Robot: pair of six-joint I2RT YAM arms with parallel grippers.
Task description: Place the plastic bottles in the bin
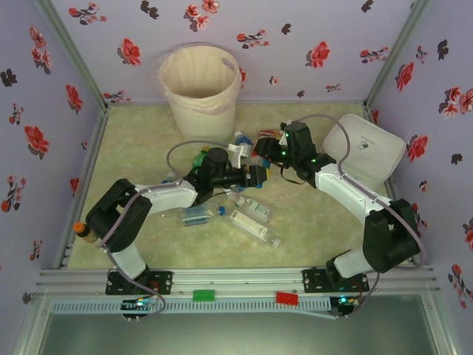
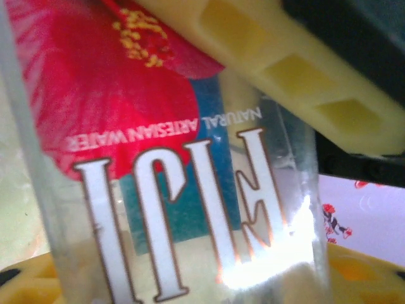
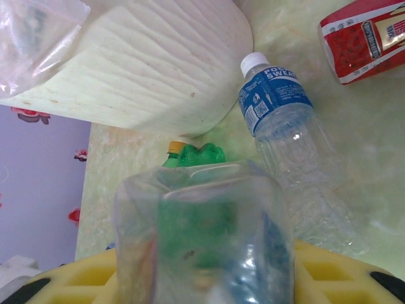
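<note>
At the back of the counter [image 1: 140,155], top view: one bin [image 1: 201,85], tall and cream, lined with a thin bag folded over its rim. Lining is what I see inside.
Far right, top view: one flat white box [image 1: 366,148]. I cannot tell what it holds.
Bottles, top view: at least six plastic bottles [image 1: 255,228] lie loose on the counter. Three clear ones are just in front of the arms, plus one green bottle [image 1: 201,158], one blue-labelled bottle [image 1: 240,139] near the bin's foot and one orange-capped bottle [image 1: 83,231] at the left edge.
Hands, top view: the left hand [image 1: 256,175] and right hand [image 1: 267,150] meet in mid-counter, near the bin.
Left wrist view: the left hand [image 2: 304,183] is closed on one Fiji bottle [image 2: 177,209], clear with a red flower label. A yellow finger [image 2: 285,69] lies along it.
Right wrist view: the right hand [image 3: 202,282] grips one clear square bottle [image 3: 202,234], butt end toward the camera. I cannot tell whether it is the same bottle.
Beyond it, right wrist view: one blue-labelled bottle [image 3: 285,126] lies on the counter beside the bin [image 3: 158,63]. The green bottle [image 3: 197,155] and one red-labelled item [image 3: 364,38] are there too.
</note>
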